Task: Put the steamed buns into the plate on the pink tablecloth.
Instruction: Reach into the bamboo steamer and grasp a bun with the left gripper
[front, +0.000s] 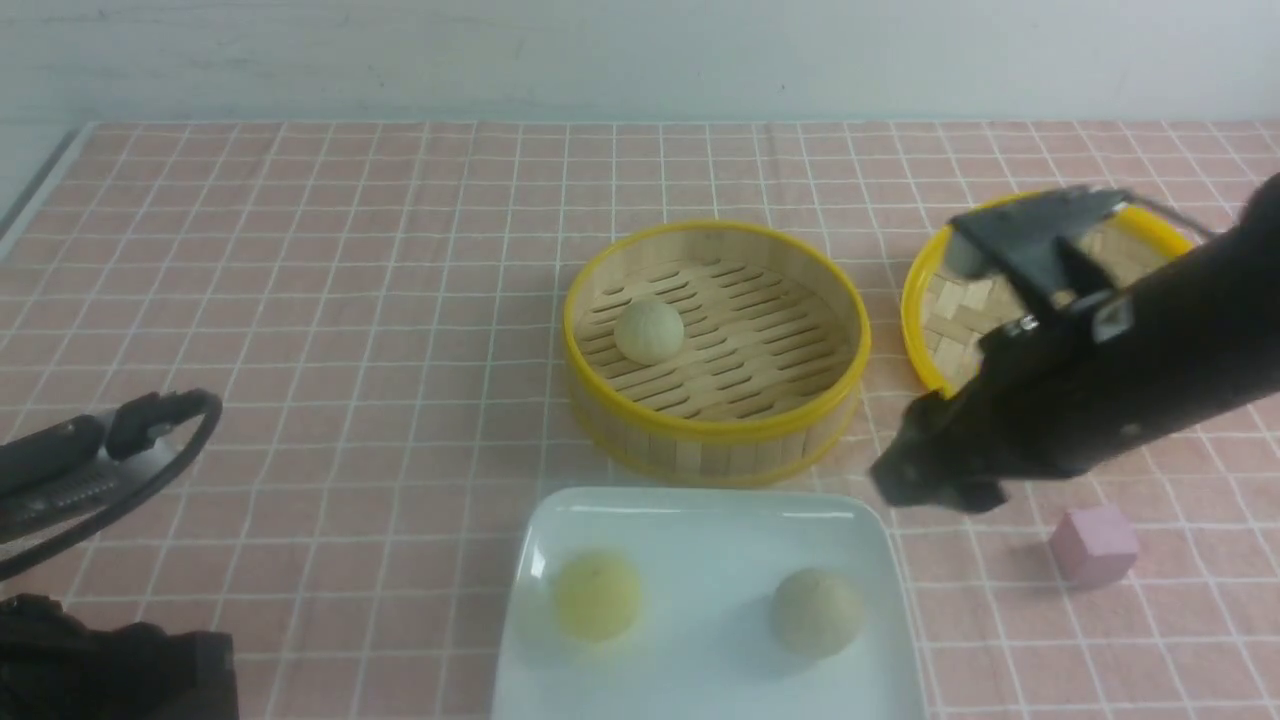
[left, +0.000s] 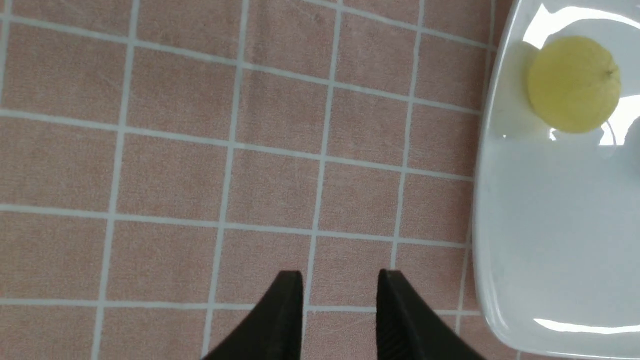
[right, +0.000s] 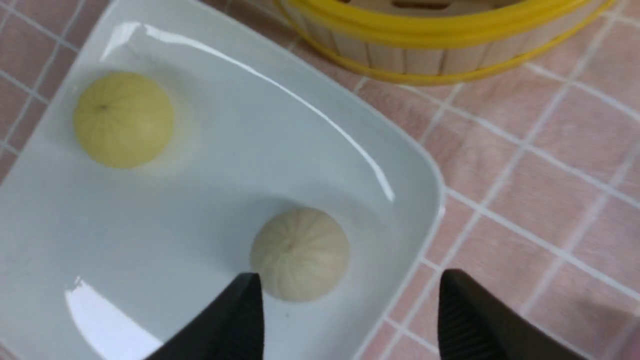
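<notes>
- Steamed buns (front: 818, 612) look soft, light and squishy, so a gentle pinch on the round sides seems best.
- Two lie on the plate (front: 700, 560). One sits close by the right claw (right: 350, 282), whose jaws are wide apart and empty.
- One more waits in the steamer basket (front: 700, 445), farther from that claw.
- Left claw (left: 340, 280) is partly apart beside the plate, holding nothing.

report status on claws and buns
Left claw open, empty, over the tablecloth. Right claw open by the plate edge, holding nothing. Yellow bun, beige bun on plate; third bun in the steamer. Lid off, nothing covering it.
</notes>
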